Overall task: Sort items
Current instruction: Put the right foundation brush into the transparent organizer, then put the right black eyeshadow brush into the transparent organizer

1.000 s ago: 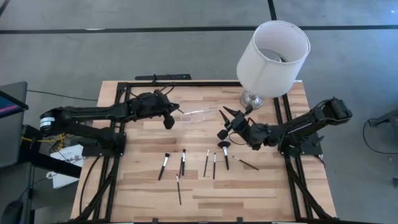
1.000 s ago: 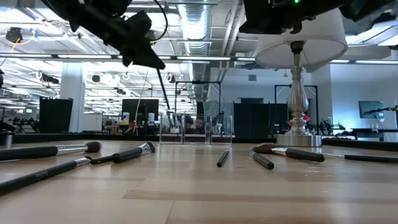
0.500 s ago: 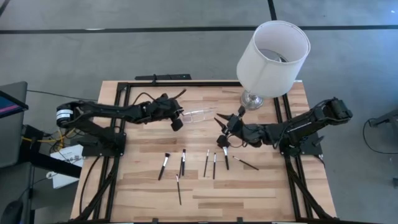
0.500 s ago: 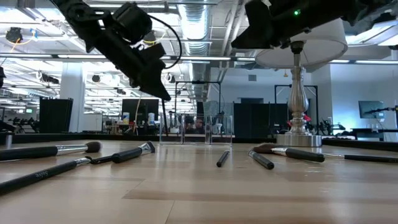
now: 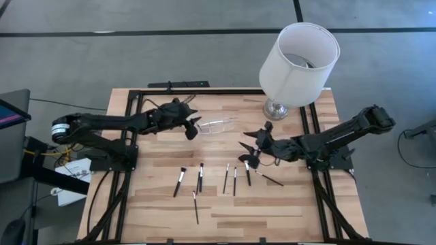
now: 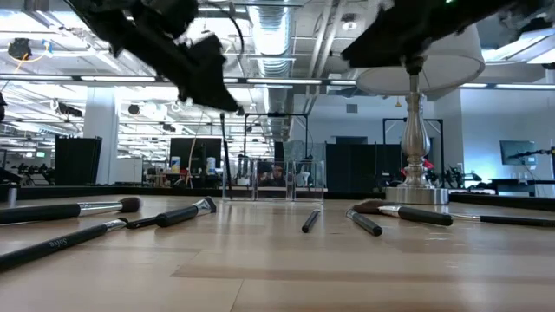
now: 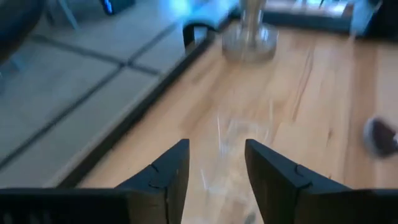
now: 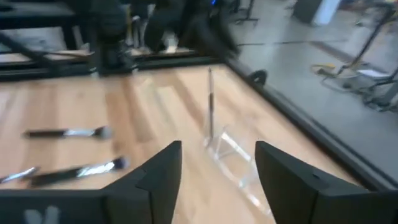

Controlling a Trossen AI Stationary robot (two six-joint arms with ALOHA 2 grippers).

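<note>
Left gripper (image 5: 193, 127) hovers with jaws apart beside the small clear plastic container (image 5: 216, 125); right gripper (image 5: 249, 151) hangs spread wide above the slim black-handled makeup brushes (image 5: 200, 177) lying across the wooden table (image 5: 170, 211). Low view: brushes lie flat, the white-shaded lamp (image 6: 420, 65) behind. Right wrist view: one brush (image 8: 211, 107) stands upright in the container, nothing between the fingers (image 8: 163, 174).

Clear container (image 7: 227, 155) blurred, contents indistinct

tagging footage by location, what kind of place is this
Most likely a robotics lab in a large open industrial hall: exposed ceiling ducts, rows of dark workstations behind, and a framed wooden table on bare concrete floor.
</note>
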